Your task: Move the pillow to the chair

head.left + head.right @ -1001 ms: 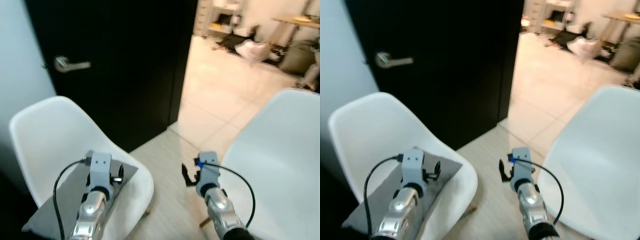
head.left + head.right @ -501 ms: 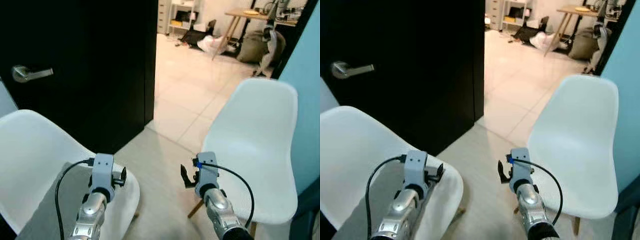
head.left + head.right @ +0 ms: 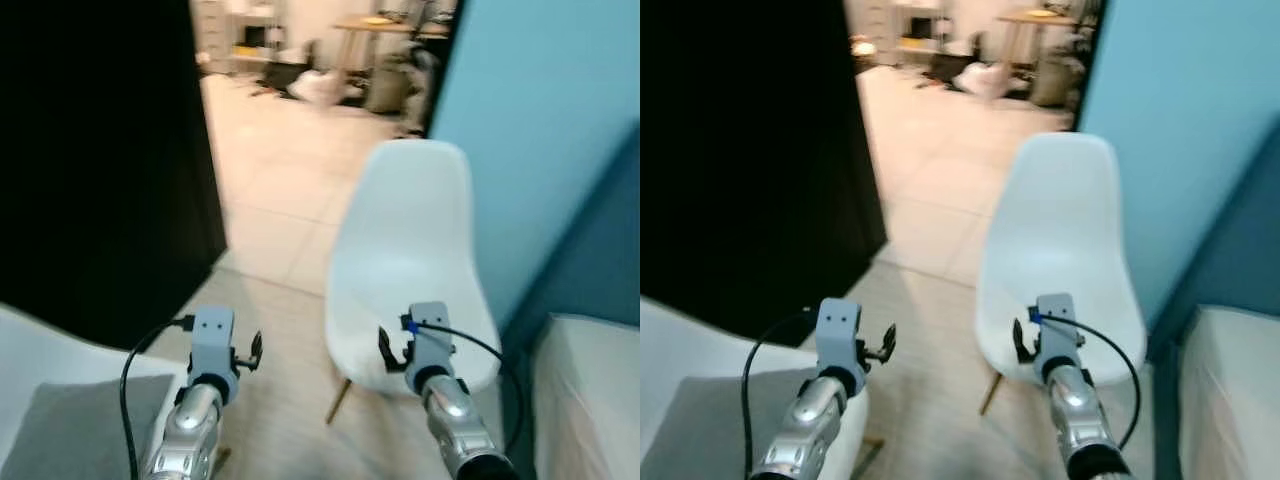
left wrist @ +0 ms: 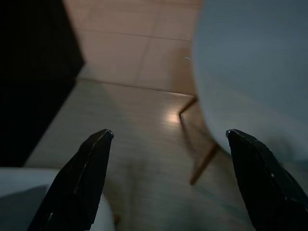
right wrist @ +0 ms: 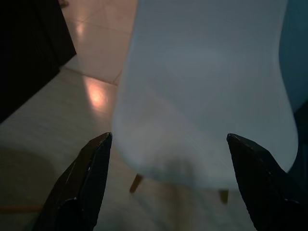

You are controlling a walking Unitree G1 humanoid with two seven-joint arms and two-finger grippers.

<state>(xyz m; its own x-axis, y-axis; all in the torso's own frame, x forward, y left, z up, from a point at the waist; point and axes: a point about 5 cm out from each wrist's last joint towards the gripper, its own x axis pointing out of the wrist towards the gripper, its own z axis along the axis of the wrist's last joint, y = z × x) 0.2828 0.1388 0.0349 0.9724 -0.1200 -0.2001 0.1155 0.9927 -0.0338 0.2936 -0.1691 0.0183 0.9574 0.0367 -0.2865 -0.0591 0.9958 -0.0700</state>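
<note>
**Pillow already on the chair**

The grey pillow [image 3: 70, 425] lies on the near chair [image 3: 660, 330] at 8 o'clock; the empty chair [image 3: 405, 270] stands at 1 o'clock. Left gripper [image 4: 166, 180] and right gripper [image 5: 168, 183] are both spread wide, holding nothing. Nothing is left to do. Bare floor [image 3: 285, 400] lies between the chairs; the blue wall [image 3: 540, 130] crowds the far one at 2 o'clock.

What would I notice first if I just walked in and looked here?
Probably the white chair standing bare in the middle, against the blue wall. Then the two silver arms reaching forward, the left tool and right tool both open and holding nothing. The gray pillow lies on another white chair at the robot's lower left.
</note>
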